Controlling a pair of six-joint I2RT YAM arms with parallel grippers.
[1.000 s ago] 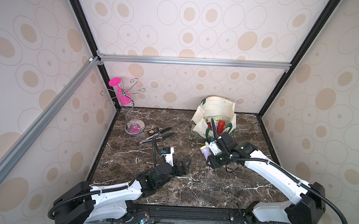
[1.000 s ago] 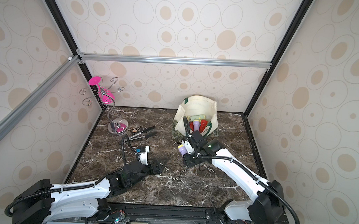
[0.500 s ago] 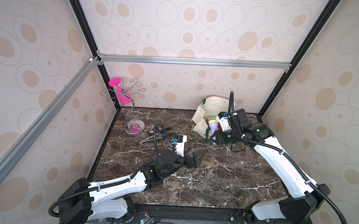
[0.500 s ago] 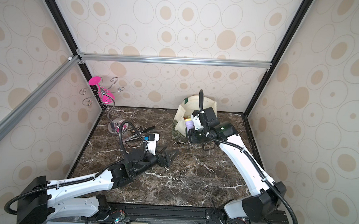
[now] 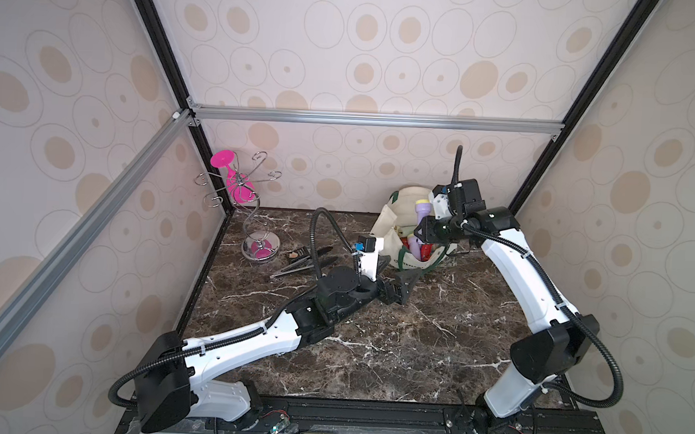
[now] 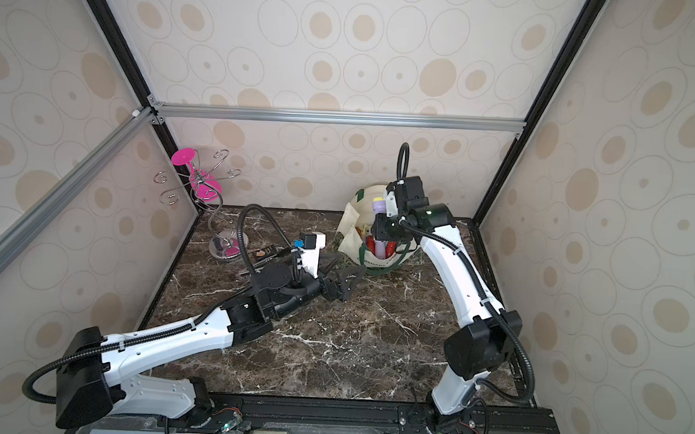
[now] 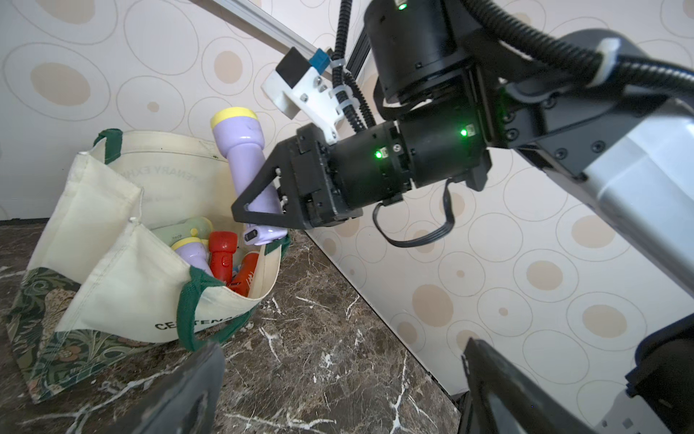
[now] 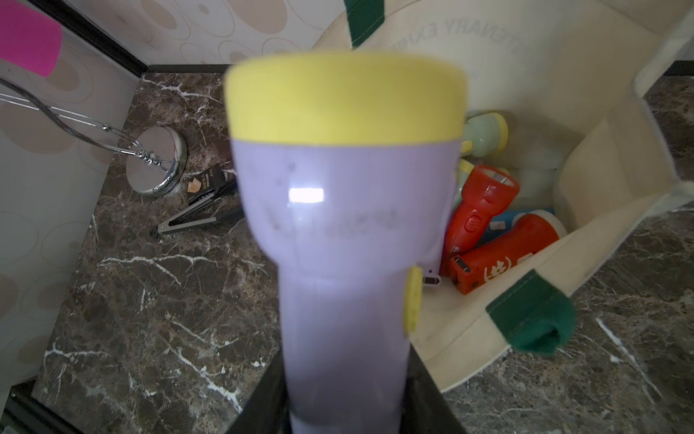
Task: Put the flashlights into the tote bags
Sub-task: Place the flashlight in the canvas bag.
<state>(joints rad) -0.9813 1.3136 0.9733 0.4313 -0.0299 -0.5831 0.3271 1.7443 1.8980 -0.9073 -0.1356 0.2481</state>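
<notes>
A lilac plastic flashlight with a yellow head (image 7: 240, 150) hangs at the rim of the cream canvas tote bag with dark green handles (image 7: 124, 285): a drop from here may miss.

My right tool (image 7: 259, 204) is clamped on the flashlight's handle, head up and tilted, with its butt just above the bag's rim. The bag stands near the far right corner of the dark marble table (image 5: 392, 351). My left tool (image 5: 397, 284) is spread wide and empty, high over the table just in front of the bag. I judge that the butt sits over the edge rather than the middle of the mouth, so letting go now could bounce it off the soft canvas onto the table. The red plastic flashlights (image 7: 222, 251) and a pale green flashlight (image 7: 187, 231) already pile high inside, so it may roll off them. A nudge from my right tool could also fold the limp wall.
</notes>
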